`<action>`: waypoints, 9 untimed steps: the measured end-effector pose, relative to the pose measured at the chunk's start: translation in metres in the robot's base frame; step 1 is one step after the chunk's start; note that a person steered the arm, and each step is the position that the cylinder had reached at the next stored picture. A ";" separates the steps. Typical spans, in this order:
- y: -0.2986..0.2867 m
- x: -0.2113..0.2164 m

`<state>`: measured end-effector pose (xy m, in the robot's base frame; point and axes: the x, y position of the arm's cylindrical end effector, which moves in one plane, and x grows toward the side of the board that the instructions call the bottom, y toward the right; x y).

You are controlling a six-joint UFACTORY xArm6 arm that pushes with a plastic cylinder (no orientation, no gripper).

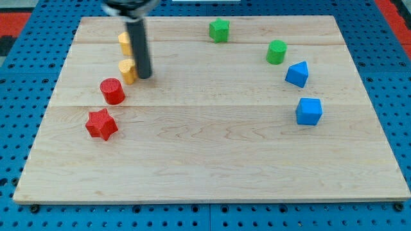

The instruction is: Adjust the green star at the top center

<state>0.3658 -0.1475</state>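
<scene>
Green star (219, 30) at the top centre of the wooden surface (212, 154), untouched. My tip (144, 75) far off toward the view's left, just beside a yellow block (128, 70), another yellow block (124, 43) above. No fingers here, only a rod. Red cylinder (112, 91) and red star (101, 124) lower left; green cylinder (277, 52), two blue blocks (297, 74) (309, 111) right.

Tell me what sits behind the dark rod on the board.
Behind the rod, two yellow blocks show partly: the upper yellow block and the lower yellow block, beside my tip. The rod covers their right sides, so their shapes stay unclear. The green star lies at the top centre.
</scene>
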 end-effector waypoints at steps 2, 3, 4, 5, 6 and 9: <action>-0.003 -0.012; -0.025 -0.041; -0.067 -0.060; 0.001 -0.073; 0.006 -0.100; -0.154 -0.051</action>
<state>0.3148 -0.3020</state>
